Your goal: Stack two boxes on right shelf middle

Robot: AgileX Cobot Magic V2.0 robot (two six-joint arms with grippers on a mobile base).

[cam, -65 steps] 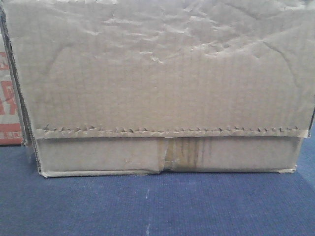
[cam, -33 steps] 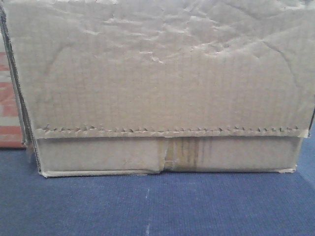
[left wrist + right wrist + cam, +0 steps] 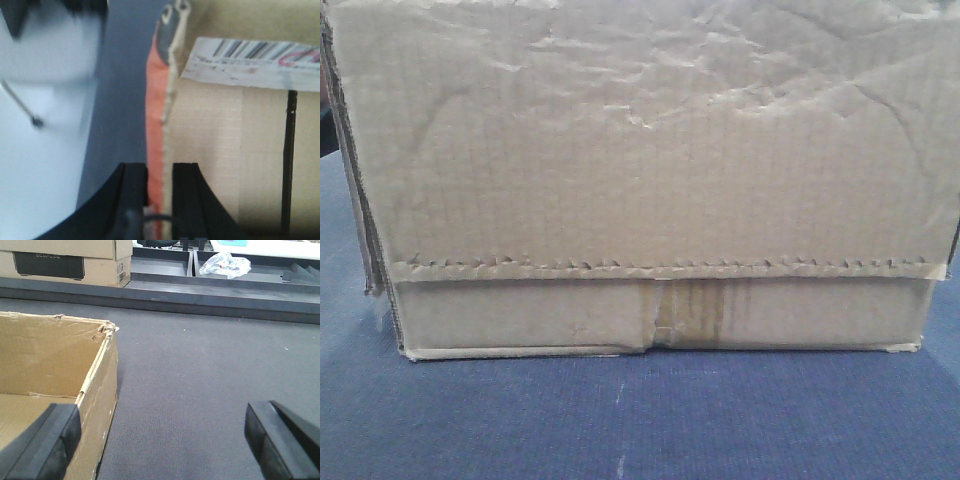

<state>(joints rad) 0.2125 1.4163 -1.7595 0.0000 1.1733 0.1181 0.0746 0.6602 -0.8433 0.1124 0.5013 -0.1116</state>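
One brown cardboard box (image 3: 640,180) fills the front view, its face wrinkled, with a jagged flap seam and a brownish tape strip (image 3: 695,310) low in the middle. In the left wrist view my left gripper (image 3: 160,172) is shut on the second box's upright wall edge (image 3: 167,100), beside a barcode label (image 3: 250,60). In the right wrist view my right gripper (image 3: 162,435) is wide open; its left finger (image 3: 50,440) is over the open box (image 3: 45,360), and the box's wall stands between the fingers. The steel shelf is out of view.
Blue-grey carpet (image 3: 640,420) lies under the box. The right wrist view shows a dark low ledge (image 3: 200,295), a printed carton (image 3: 65,260) and a plastic bag (image 3: 225,262) behind it. A blurred white surface (image 3: 40,125) is at the left of the left wrist view.
The box stays fixed in the front view. The red-and-white object at the left edge has slid out of sight, leaving carpet and a dark area there.
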